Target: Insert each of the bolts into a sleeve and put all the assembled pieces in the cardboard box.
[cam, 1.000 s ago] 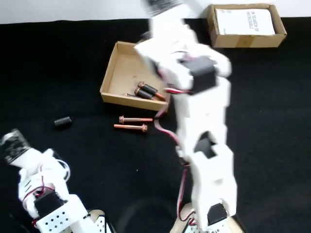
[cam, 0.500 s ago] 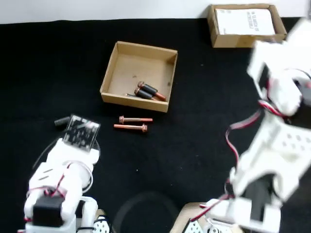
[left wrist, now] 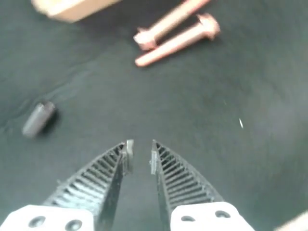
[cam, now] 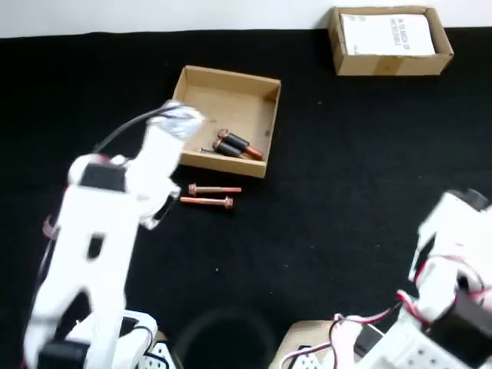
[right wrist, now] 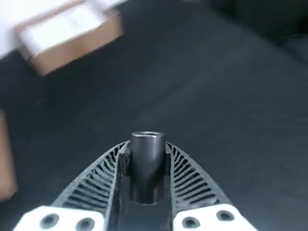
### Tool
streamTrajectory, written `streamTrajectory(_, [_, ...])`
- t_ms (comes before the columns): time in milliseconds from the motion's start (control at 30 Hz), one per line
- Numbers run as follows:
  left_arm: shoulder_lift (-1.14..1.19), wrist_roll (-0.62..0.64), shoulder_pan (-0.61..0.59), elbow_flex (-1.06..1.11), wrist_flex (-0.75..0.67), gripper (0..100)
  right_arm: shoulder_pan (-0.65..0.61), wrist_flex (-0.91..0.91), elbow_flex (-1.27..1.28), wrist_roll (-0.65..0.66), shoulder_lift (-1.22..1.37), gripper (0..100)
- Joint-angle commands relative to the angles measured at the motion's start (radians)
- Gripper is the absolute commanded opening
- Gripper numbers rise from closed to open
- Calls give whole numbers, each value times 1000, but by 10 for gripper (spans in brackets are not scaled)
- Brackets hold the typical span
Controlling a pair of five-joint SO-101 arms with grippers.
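The black table (cam: 346,192) carries an open cardboard box (cam: 171,123) near its middle and a second box (cam: 388,65) with white paper at the far right corner. Two copper bolts (cam: 214,189) lie side by side just before the open box, with a black sleeve (left wrist: 39,118) nearby.

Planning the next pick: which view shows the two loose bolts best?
The high view: both bolts lie whole beside the box, side by side, heads at opposite ends. The left wrist view shows them nearer, beyond the left claw, but one runs off the edge. The right wrist view points at another box.
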Motion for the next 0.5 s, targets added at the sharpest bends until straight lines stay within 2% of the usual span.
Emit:
streamTrajectory(0, [199,-178,97,-162,91,81,148,-265,321,2,-205,6])
streamTrajectory(200, [475,-499,191,-278,170,82,274,-611,759,3,-506,6])
streamTrajectory(367, [684,-667,205,-463,256,84,320,-796,1044,3,-705,7])
streamTrajectory(467, [797,-709,205,-602,278,94,340,-862,1124,3,-710,7])
